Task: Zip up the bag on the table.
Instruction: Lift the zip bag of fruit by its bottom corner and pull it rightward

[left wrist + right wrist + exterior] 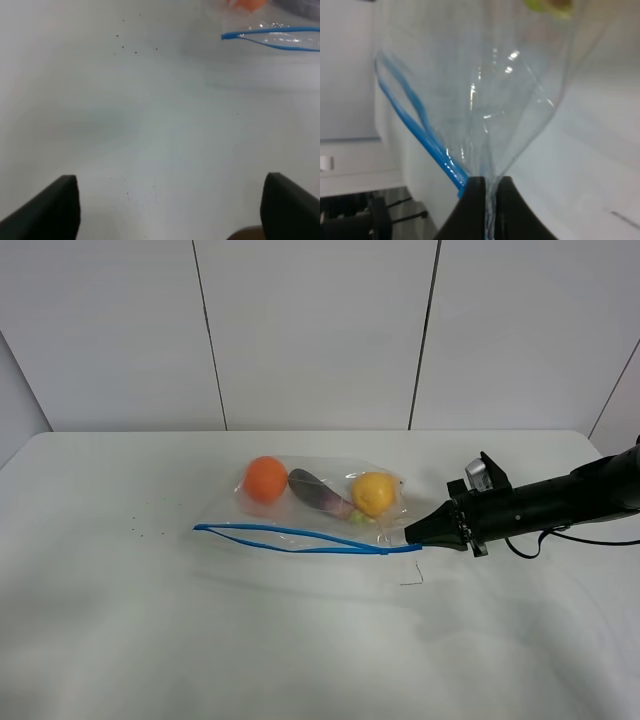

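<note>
the table (pixel 150 640) held the bag (pixel 320 502) near its middle. the bag lay flat, its long axis running left to right across the high view and its mouth facing the near edge. the blue zip strip (pixel 300 537) gaped along most of its length, so sealing looked barely begun. the right gripper (pixel 412 536) was clamped on the bag's right corner at the strip's end. the left gripper (pixel 172 200) hung over bare table with its jaws wide apart, short of the bag.

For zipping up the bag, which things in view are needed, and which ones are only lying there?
Needed: bag, blue zip strip, right hand shut on its corner, table.
Only there: orange, eggplant and round yellow fruit inside; dark specks; thin bent scrap; open left hand.
</note>
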